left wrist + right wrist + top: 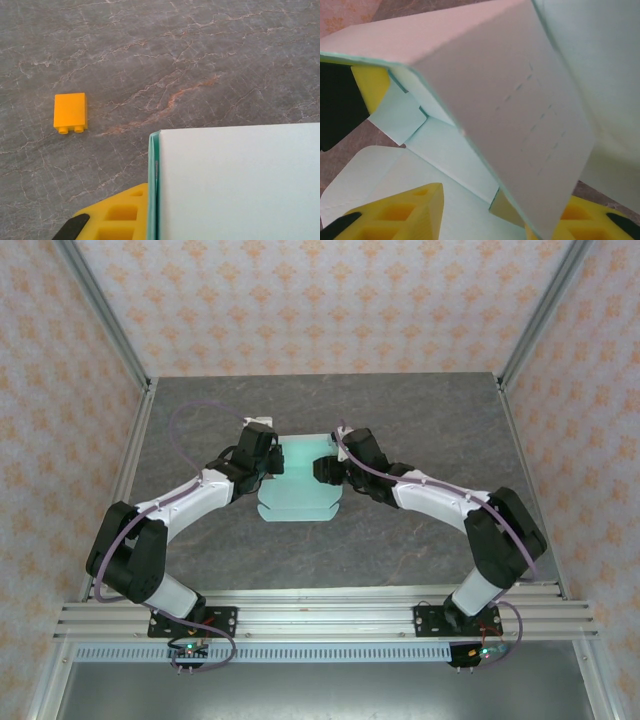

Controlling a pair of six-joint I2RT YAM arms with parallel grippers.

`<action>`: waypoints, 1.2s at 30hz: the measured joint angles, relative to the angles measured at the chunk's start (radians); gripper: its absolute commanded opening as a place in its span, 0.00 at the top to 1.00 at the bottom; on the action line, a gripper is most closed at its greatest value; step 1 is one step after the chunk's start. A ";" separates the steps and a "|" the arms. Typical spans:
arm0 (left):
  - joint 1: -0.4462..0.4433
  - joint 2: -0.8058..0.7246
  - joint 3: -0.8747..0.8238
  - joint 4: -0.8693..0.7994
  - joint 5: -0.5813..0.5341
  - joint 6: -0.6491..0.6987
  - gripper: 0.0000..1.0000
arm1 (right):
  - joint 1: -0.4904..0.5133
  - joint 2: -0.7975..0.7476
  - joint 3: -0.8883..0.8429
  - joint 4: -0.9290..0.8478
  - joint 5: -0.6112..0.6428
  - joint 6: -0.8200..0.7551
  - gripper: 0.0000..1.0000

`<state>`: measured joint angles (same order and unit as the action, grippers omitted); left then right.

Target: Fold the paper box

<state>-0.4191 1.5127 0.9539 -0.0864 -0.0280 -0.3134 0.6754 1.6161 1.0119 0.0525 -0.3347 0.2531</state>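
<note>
Box (300, 502) sits about mid tabletop (450, 420), a touch left of centre, between the two tools. It is pale mint card, part folded. The near flap, with rounded corners, lies flat toward the near edge, and the far part is raised between the arms. Left tool (272, 465) is at the box's left side with its jaws together, clamped on the box. In the left wrist view one yellow finger (120, 215) presses against the edge of an upright card panel; the other finger is hidden behind the panel. Right tool (325, 470) is at the box's right side, pointing left. In the right wrist view its yellow fingers (415, 210) stand apart, with a creased, tilted flap coming down between them. The flap shows dashed score lines and I see no clamp on it, so the jaws are apart. Also in that view, top left, another yellow and black finger shows against the card's far side, with small tabs and flat card below it. A small orange brick (70, 113) with two studs on one side lies on bare tabletop in the left wrist view, apart from the box and touching nothing. Both arms reach in from the near edge, elbows out toward the left and right edges.
</note>
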 measured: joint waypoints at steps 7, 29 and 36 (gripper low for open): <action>0.000 0.000 0.000 0.000 -0.010 0.000 0.99 | 0.000 -0.002 0.000 -0.006 0.004 -0.036 0.48; 0.047 -0.001 0.000 0.000 0.048 -0.006 0.99 | -0.353 -0.302 0.052 -0.281 -0.022 -0.213 0.36; 0.047 -0.001 0.000 0.000 0.099 -0.021 0.99 | -0.467 -0.156 0.130 -0.285 -0.093 -0.218 0.39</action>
<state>-0.3721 1.5116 0.9539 -0.0864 0.0708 -0.3340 0.2081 1.4601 1.1419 -0.2329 -0.4274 0.0353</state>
